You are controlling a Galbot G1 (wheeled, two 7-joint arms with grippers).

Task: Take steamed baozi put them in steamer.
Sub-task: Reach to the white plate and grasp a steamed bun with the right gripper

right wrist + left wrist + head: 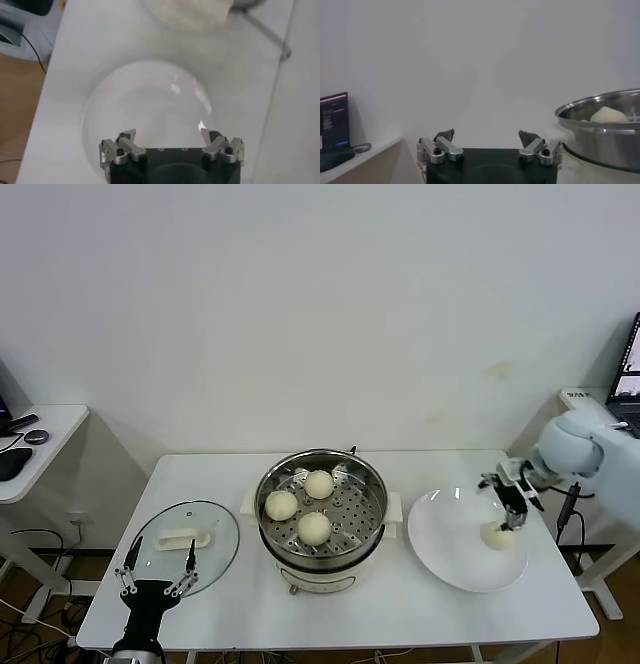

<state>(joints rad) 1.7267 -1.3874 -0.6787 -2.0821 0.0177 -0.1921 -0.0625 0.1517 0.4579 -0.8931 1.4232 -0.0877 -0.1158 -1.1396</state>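
The steamer (322,484) stands mid-table and holds three baozi (319,484) (281,505) (314,527) on its perforated tray. A fourth baozi (497,535) lies on the white plate (445,539) at the right. My right gripper (509,504) hangs over the plate just behind and above that baozi, fingers open and empty. In the right wrist view the open gripper (169,136) sits over the bare plate (150,95), and the baozi is hidden. My left gripper (158,569) is open and parked at the front left. The left wrist view shows the steamer's rim (600,107).
The glass lid (205,559) with a white handle lies left of the steamer, under my left gripper. A side table (40,449) with a mouse stands far left. A laptop (628,374) and cables sit past the table's right edge.
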